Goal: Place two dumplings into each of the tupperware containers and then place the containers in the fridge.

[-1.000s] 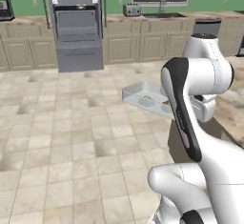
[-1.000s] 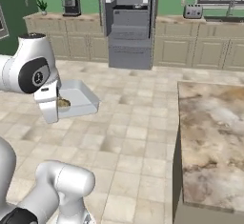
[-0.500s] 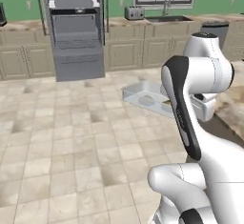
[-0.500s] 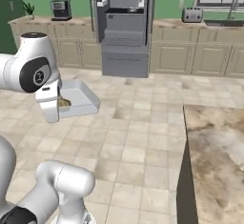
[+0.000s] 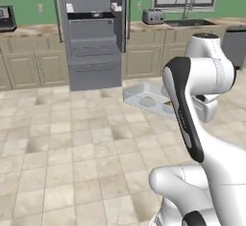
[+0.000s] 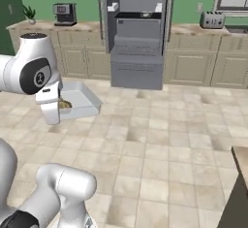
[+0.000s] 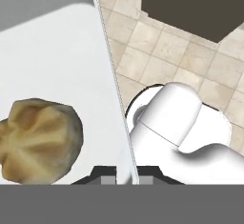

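Observation:
My gripper [image 7: 122, 179] is shut on the rim of a pale tupperware container [image 7: 52, 61], which it holds level above the tiled floor. A tan dumpling [image 7: 39, 139] lies in it close to the fingertips. The container [image 6: 81, 101] juts out from my hand toward the fridge [image 6: 138, 33] in the right base view, with a dumpling [image 6: 64, 105] at its near end. From the left base view the container [image 5: 144, 94] pokes out behind my forearm. The fridge [image 5: 93, 37] stands open straight ahead, showing dark shelves, white door bins and grey drawers.
Beige cabinets and counters run along the back wall on both sides of the fridge. A toaster [image 5: 153, 16] and a sink tap [image 5: 187, 7] are to its right, a coffee machine [image 6: 64, 13] to its left. An island corner [image 6: 240, 183] stands at the lower right.
The whole picture has shifted as the base drove: the fridge now looks larger and nearer the middle. The container stays held in the shut gripper in the same pose.

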